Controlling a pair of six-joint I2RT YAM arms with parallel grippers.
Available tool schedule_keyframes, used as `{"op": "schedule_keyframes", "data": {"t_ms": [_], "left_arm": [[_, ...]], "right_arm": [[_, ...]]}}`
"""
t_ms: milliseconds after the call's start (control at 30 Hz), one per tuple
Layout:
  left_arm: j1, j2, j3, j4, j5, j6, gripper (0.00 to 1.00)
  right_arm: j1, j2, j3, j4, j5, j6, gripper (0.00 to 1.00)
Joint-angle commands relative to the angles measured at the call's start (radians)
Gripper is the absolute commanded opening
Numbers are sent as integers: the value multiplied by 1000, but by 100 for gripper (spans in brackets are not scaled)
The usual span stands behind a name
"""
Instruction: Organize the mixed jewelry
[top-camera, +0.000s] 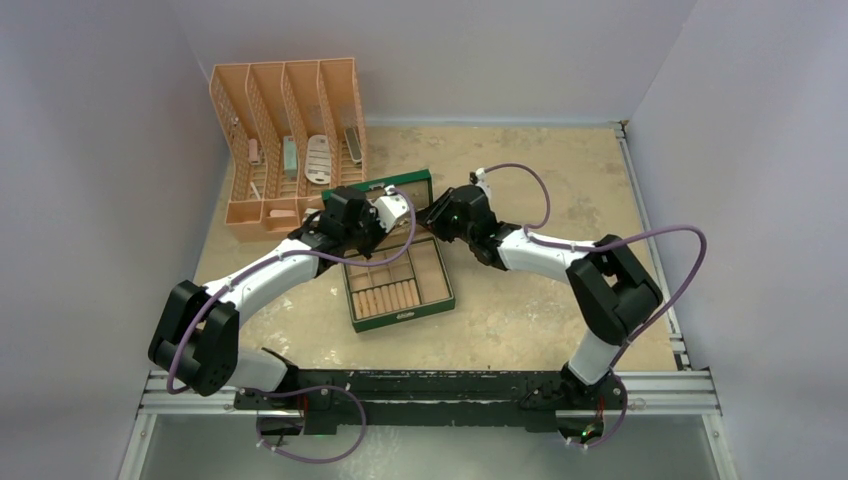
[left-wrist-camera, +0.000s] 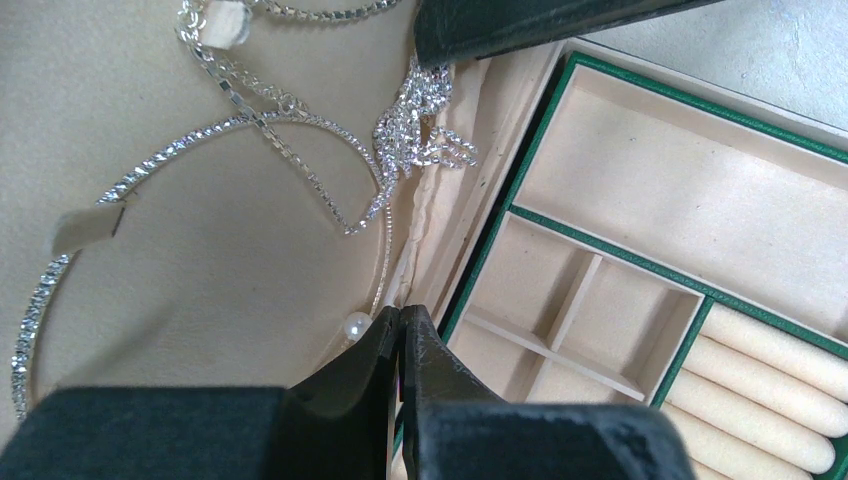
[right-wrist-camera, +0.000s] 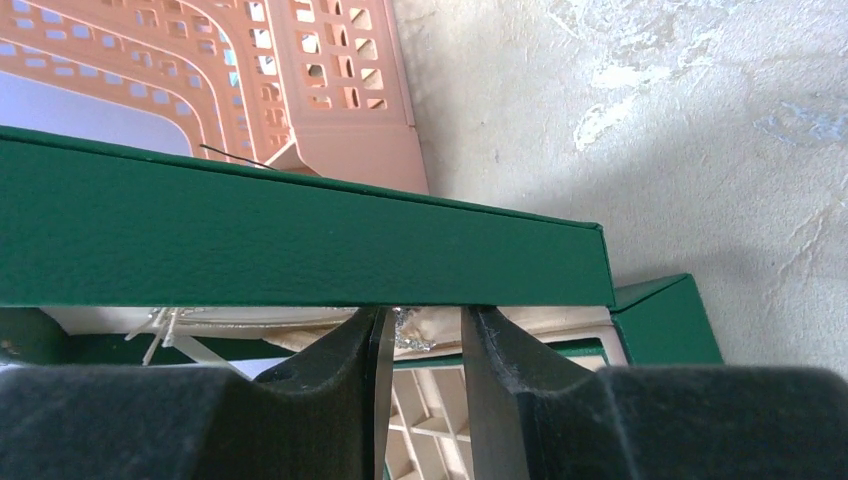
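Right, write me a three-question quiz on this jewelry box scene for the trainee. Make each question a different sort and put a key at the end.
1. True or false: the left gripper is shut.
2. The lid of the green box is: A shut flat; B raised open; C taken off.
3. In the left wrist view, name the small round white thing lying right beside the left gripper.

Key: 1 true; 2 B; 3 a pearl.
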Motion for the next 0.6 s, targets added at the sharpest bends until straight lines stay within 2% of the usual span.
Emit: {"op": "schedule_keyframes", "data": {"t_ms": [0,233,400,567], "left_arm": [[-5,-34,37,21,90,1,0],[-5,-35,37,20,103,-1,0],[-5,-37,36,18,117,-1,0],[-5,-38,35,8,153,8,0]], "right_arm": [[8,12,53,44,-15,-43,32],[21,-1,23,63,-5,-38,32],[36,-26,-10,113,-11,-64,36],[41,0,25,44,12,-61,36]]}}
